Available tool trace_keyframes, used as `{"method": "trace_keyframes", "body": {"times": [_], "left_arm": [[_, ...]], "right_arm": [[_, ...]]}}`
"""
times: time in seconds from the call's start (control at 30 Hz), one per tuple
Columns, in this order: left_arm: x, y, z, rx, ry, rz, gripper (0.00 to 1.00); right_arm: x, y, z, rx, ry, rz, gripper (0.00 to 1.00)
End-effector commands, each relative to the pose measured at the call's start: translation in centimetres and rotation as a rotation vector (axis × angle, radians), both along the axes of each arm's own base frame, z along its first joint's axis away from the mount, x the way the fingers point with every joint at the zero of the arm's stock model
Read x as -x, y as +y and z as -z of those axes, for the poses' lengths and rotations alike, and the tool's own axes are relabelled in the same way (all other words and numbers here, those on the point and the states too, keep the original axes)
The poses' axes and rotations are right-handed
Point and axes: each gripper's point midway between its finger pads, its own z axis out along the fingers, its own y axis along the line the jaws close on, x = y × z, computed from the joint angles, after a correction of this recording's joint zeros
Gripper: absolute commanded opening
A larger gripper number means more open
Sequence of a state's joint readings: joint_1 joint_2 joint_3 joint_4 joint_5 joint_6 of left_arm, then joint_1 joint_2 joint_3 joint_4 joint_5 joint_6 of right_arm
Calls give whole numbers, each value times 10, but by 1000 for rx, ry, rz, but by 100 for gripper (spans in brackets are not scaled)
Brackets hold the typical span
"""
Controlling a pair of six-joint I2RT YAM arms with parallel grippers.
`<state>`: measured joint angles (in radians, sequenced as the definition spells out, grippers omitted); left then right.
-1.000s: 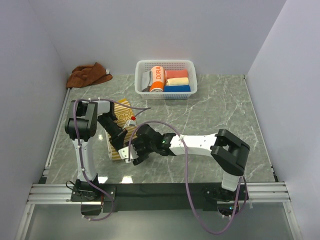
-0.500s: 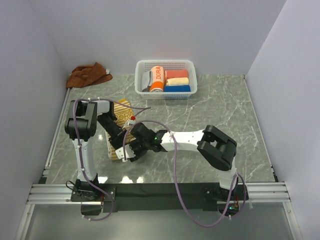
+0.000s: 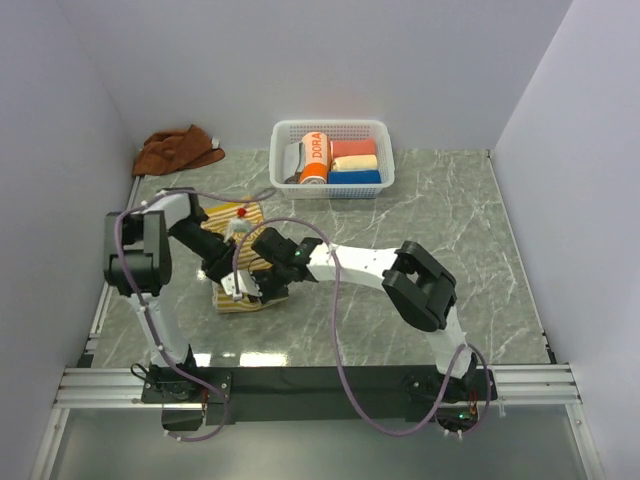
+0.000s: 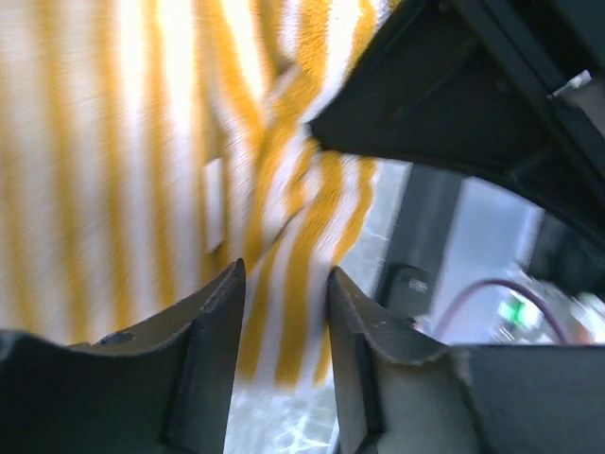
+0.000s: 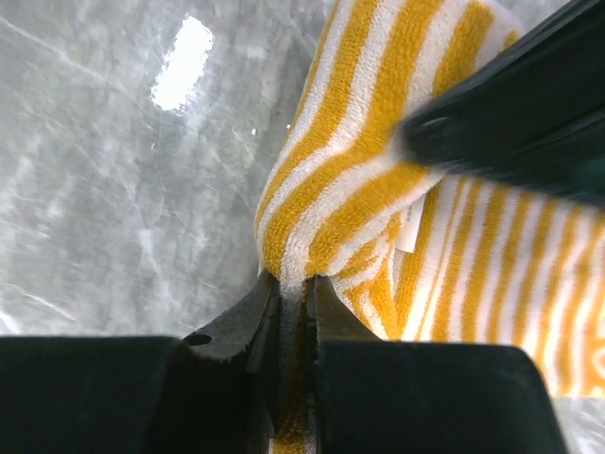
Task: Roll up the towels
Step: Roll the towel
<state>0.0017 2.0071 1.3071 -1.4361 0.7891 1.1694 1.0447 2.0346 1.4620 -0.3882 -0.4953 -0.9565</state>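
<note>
1. Right pincer (image 5: 291, 284) is clamped tight on a raised fold of the cream-yellow terry towel with orange stripes (image 5: 359, 142). The cloth bunches up between its two black fingers. A second ago this arm reached in from further right; its elbow has since folded in toward the towel.
2. Left pincer (image 4: 285, 274) stands narrowly apart, with nothing pinched. The striped cloth lies just past its fingertips, and the right pincer's dark body shows close beyond. This arm's upper link has swung out to the left since the earlier overhead frame.
3. Grey marbled table (image 3: 450, 230) lies under both pincers.
4. White plastic mesh basket (image 3: 330, 125) sits well beyond the pincers, to their far right, where it was before.
5. The striped towel lies folded on the table beneath both pincers, its far end reaching out past them. Earlier it was a narrower slanted bundle; now it spreads broader, with a squarer near edge.
6. Plain rust-brown cloth towel (image 3: 178, 150) lies crumpled well beyond the pincers, to their far left against the back wall, unmoved.
7. Orange "DORA" roll (image 3: 314, 157) stands in the basket's left half.
8. Small red roll (image 3: 353, 147), yellow roll (image 3: 355, 162) and blue roll (image 3: 355, 177) lie stacked side by side just right of it.
</note>
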Motion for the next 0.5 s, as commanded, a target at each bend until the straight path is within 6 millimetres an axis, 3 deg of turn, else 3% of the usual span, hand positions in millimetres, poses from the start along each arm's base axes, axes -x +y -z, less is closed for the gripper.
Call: {"method": "trace_keyframes", "body": {"times": [0.0, 0.27, 0.3, 0.37, 0.4, 0.43, 0.47], "left_arm": [[-41, 16, -22, 50, -265, -108, 46], [-54, 75, -42, 86, -307, -447, 49], [-55, 81, -44, 86, -322, -475, 50], [-53, 97, -53, 73, -364, -556, 50], [-55, 103, -54, 59, -404, -571, 50], [-47, 109, -52, 40, -404, -593, 51], [-43, 110, -60, 17, -457, -588, 51]], "right_arm": [[56, -55, 41, 306, 363, 55, 0], [71, -48, 21, 423, 615, 164, 0], [74, -48, 30, 458, 653, 173, 0], [71, -41, 21, 463, 730, 198, 0], [72, -42, 31, 494, 773, 212, 0], [65, -35, 25, 479, 795, 227, 0], [70, -38, 31, 518, 864, 235, 0]]}}
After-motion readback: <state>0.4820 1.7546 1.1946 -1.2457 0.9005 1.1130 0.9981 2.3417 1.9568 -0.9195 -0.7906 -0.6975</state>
